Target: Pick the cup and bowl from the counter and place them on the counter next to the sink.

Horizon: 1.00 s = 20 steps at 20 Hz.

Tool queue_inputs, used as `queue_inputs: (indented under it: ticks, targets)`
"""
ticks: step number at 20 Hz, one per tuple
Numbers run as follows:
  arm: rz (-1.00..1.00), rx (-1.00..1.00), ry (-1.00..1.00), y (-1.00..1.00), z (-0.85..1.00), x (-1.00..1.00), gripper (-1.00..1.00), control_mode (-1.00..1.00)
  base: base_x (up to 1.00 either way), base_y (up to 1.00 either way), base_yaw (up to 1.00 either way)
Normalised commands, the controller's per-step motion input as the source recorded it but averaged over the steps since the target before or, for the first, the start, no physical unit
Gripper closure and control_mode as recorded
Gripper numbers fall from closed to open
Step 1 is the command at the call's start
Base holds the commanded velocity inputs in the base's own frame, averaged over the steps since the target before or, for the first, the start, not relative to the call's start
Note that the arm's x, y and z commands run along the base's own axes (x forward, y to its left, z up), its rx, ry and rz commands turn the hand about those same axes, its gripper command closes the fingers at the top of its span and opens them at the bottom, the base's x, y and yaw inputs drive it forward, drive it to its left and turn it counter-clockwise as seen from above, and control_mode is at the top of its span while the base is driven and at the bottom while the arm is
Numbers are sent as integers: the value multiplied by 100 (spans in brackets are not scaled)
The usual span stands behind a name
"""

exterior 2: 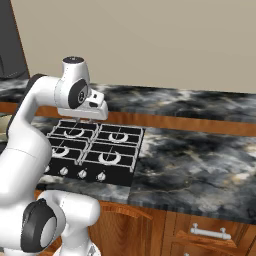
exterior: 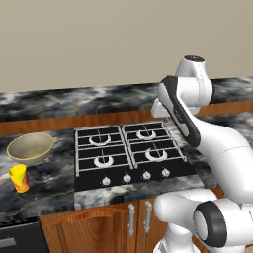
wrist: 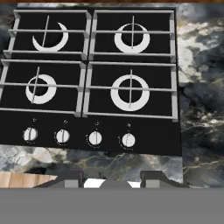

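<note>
The olive-tan bowl (exterior: 30, 147) rests on the black marble counter (exterior: 54, 170) at the far left, left of the stovetop. Just in front of it stands the small yellow cup (exterior: 20, 178) with red patches, upright. My gripper (wrist: 114, 178) hangs above the stovetop's front edge, pointing down at the burners and knobs, far to the right of both cup and bowl. Its fingertips (wrist: 74, 176) stand apart with nothing between them, so it is open. From the right base view the gripper (exterior 2: 85, 118) hovers over the stovetop's front edge. The sink is out of view.
A black gas stovetop (exterior: 129, 150) with four grated burners and a row of knobs (wrist: 78, 137) lies under the hand. Wide bare marble counter (exterior 2: 200, 160) stretches right of it. Brown cabinet doors (exterior: 99, 225) run below, and a beige wall stands behind.
</note>
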Motion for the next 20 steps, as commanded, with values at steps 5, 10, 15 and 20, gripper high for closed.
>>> queue_inputs:
  ticks: [5,10,15,20]
  targets:
    - [0,0,0,0,0,0,-100,-100,0,0,0]
    - [0,2,0,1,-2,0,-100,-100,0,0,0]
    - [0,9,0,27,-11,0,-100,-100,0,0,0]
    - [0,5,2,45,-6,0,-100,-100,0,0,0]
